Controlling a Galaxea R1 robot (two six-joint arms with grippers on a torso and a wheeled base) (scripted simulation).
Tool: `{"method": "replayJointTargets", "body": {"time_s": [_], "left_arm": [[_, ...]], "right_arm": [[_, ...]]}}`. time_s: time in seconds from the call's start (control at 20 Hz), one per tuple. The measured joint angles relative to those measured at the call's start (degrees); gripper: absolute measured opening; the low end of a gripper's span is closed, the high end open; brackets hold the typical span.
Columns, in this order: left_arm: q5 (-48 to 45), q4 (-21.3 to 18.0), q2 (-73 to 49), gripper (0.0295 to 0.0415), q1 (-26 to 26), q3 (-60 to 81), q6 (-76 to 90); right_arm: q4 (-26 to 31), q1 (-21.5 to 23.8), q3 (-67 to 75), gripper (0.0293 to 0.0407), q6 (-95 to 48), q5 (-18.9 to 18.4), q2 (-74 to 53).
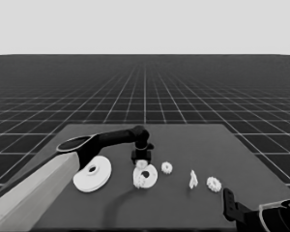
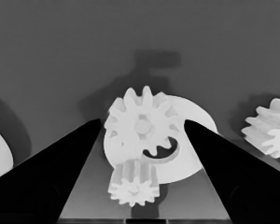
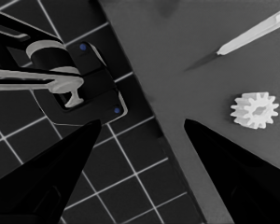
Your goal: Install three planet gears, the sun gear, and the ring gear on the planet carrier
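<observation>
My left gripper (image 1: 141, 156) reaches in over the smaller round part (image 1: 151, 178), the planet carrier, at the table's middle. Its fingers stand open on either side of that part (image 2: 191, 154) in the left wrist view, touching nothing. One planet gear (image 2: 142, 123) lies flat on the part. A second gear (image 2: 133, 186) sits at the part's rim just under the gripper (image 2: 142, 122), free of both fingers. The larger round part (image 1: 93, 174), the ring gear, lies to the left. Two more gears (image 1: 166, 167) (image 1: 213, 183) lie to the right.
A thin white piece (image 1: 193, 180) stands between the two loose gears. My right gripper (image 1: 228, 200) is parked open at the lower right corner, over the table's corner near one gear (image 3: 254, 109) and the thin piece (image 3: 252, 30). Dark machinery (image 3: 70, 79) shows past the table's edge.
</observation>
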Motion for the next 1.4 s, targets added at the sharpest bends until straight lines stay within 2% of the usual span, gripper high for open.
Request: {"method": "replayJointTargets", "body": {"time_s": [0.15, 0.5, 0.55, 0.6, 0.65, 0.7, 0.8, 1.0, 1.05, 1.1, 1.15, 1.25, 1.4], "left_arm": [[3.72, -5.31, -2.28, 0.0385, -6.42, 6.72, -3.67], [4.36, -6.91, -2.42, 0.0385, -8.08, 7.28, -3.97], [-14.82, -2.99, -17.59, 0.0408, -12.46, 33.86, 23.57], [-26.60, -0.62, -39.94, 0.0414, -18.22, 58.24, 47.83], [-33.44, 0.81, -56.85, 0.0400, -21.71, 72.57, 62.35], [-37.49, 1.62, -66.35, 0.0392, -23.64, 81.20, 70.89], [-41.28, 2.38, -74.87, 0.0386, -25.41, 89.33, 78.87], [-43.05, 2.74, -78.66, 0.0385, -26.26, 93.07, 82.59], [-43.15, 2.76, -78.86, 0.0385, -26.31, 93.27, 82.80], [-43.21, 2.78, -78.98, 0.0385, -26.34, 93.39, 82.92], [-43.24, 2.78, -79.04, 0.0385, -26.36, 93.46, 82.99], [-43.27, 2.79, -79.11, 0.0385, -26.38, 93.52, 83.06], [-43.29, 2.79, -79.13, 0.0385, -26.38, 93.55, 83.09]], "right_arm": [[0.00, 0.00, 0.00, 0.0385, 0.00, 0.00, 0.00], [0.00, 0.00, 0.00, 0.0385, 0.00, 0.00, 0.00], [0.00, 0.00, 0.00, 0.0385, 0.00, 0.00, 0.00], [0.00, 0.00, 0.00, 0.0385, 0.00, 0.00, 0.00], [0.00, 0.00, 0.00, 0.0385, 0.00, 0.00, 0.00], [0.00, 0.00, 0.00, 0.0385, 0.00, 0.00, 0.00], [0.00, 0.00, 0.00, 0.0385, 0.00, 0.00, 0.00], [0.00, 0.00, 0.00, 0.0385, 0.00, 0.00, 0.00], [14.53, 16.99, -11.22, 0.0398, 27.71, -21.95, 19.44], [22.55, 21.68, -29.06, 0.0393, 44.83, -23.76, 38.34], [25.76, 21.94, -43.43, 0.0389, 48.67, -21.67, 46.43], [28.95, 21.72, -59.87, 0.0386, 49.61, -19.56, 53.85], [30.49, 21.53, -68.45, 0.0385, 48.90, -18.78, 57.56]]}}
